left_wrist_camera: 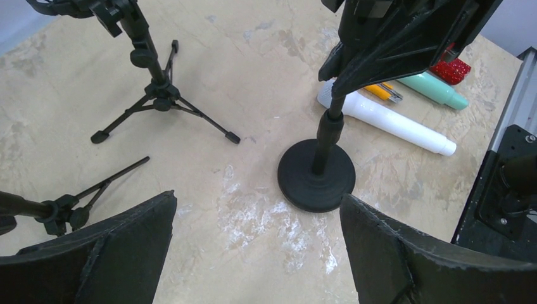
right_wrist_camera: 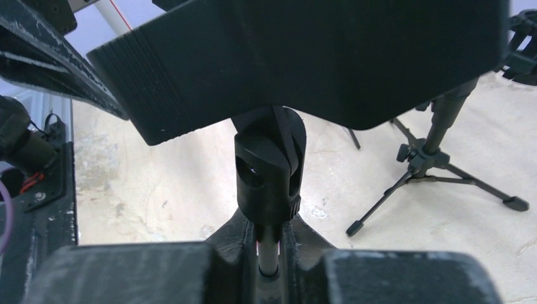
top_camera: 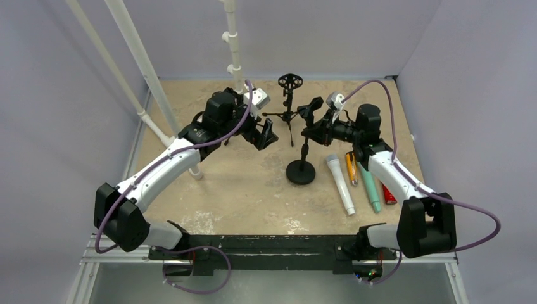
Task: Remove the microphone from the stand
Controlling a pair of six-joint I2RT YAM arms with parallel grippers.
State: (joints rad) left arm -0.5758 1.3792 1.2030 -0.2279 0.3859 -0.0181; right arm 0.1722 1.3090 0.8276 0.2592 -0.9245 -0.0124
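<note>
The right pincer (top_camera: 308, 130) is clamped shut on the thin pole of the round-base stand (top_camera: 301, 171), its fingers (right_wrist_camera: 126, 272) meeting just under the swivel joint (right_wrist_camera: 269, 171). Directly above those fingers sits a blocky black head (right_wrist_camera: 304, 57). It is a bare clip and carries no microphone. The left pincer (top_camera: 266, 134) hangs wide open and holds nothing, near the right one and across the pole from it.

Every microphone that can be made out lies flat on the table (top_camera: 240, 190), below the right pincer and beside the stand's base: a white microphone (top_camera: 340, 185), a teal microphone (top_camera: 371, 189) with an orange utility knife beside it, and a red microphone (top_camera: 388, 194).

These look like rigid, light, smooth tubes, likely to roll and to slip in a loose grip. The best hold is probably across the mid-body. The stand seems bottom-heavy with a stiff, narrow pole, so a grip below the joint should steady it.

Count: three microphones and two pincers. There are three stands: the round-base one, a tripod stand (top_camera: 289, 117) beyond both pincers, and a second tripod (left_wrist_camera: 63, 212) close under the left pincer
</note>
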